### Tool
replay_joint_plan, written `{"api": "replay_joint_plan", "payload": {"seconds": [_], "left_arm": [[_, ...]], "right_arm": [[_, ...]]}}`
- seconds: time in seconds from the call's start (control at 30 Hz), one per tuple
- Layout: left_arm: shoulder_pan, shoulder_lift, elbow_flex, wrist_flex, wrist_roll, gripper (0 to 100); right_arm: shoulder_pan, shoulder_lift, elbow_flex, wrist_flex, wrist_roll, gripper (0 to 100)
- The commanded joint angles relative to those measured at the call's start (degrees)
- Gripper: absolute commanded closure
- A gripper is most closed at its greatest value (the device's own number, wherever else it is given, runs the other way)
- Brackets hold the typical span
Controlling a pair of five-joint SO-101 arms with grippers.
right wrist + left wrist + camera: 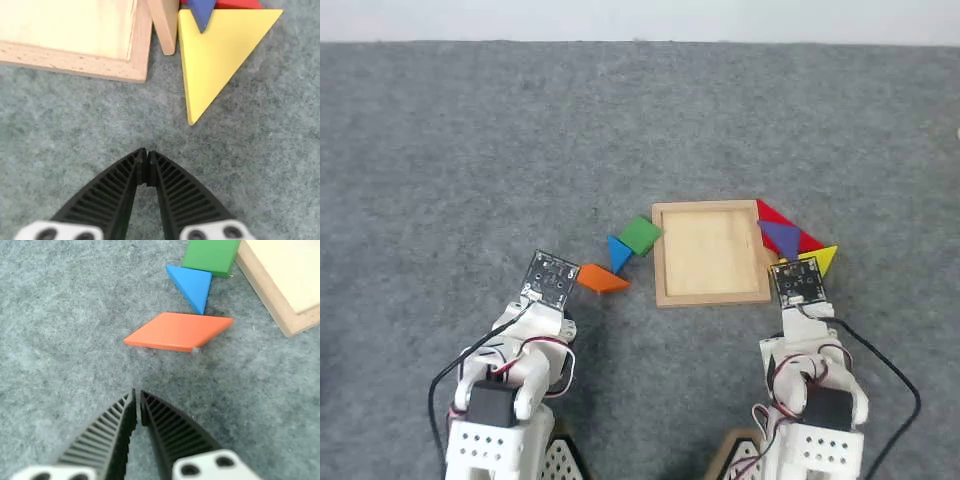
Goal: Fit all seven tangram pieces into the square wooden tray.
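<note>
The left arm [515, 375] and right arm [812, 375] sit side by side, both bent forward and low. The left tool [138, 394] is closed and empty, its ribbed black fingers [112, 427] nearly touching. The right tool [147, 152] is also closed and empty, its tips meeting.

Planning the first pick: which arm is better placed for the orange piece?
Left. The left gripper sits just short of the orange piece, nothing between; the right gripper is across the tray, beside the yellow triangle.
</note>
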Motion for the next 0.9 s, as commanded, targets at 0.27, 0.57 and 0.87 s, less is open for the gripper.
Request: {"api": "replay_joint_plan", "payload": {"seconds": [0.27, 0.57, 0.87], "left_arm": [[-0.1, -1.1, -0.7, 0.3, -0.6, 99], [-3.8, -1.2, -0.7, 1.8, -15.1, 99], [-4.0, -1.2, -0.7, 1.8, -15.1, 99]], "right_arm": [[-0.1, -0.6, 0.9, -4.4, 9.3, 98.9], [1.3, 0.9, -10.8, -3.5, 19.3, 95.4], [-4.0, 37.6, -36.7, -7.6, 12.0, 88.3]]}}
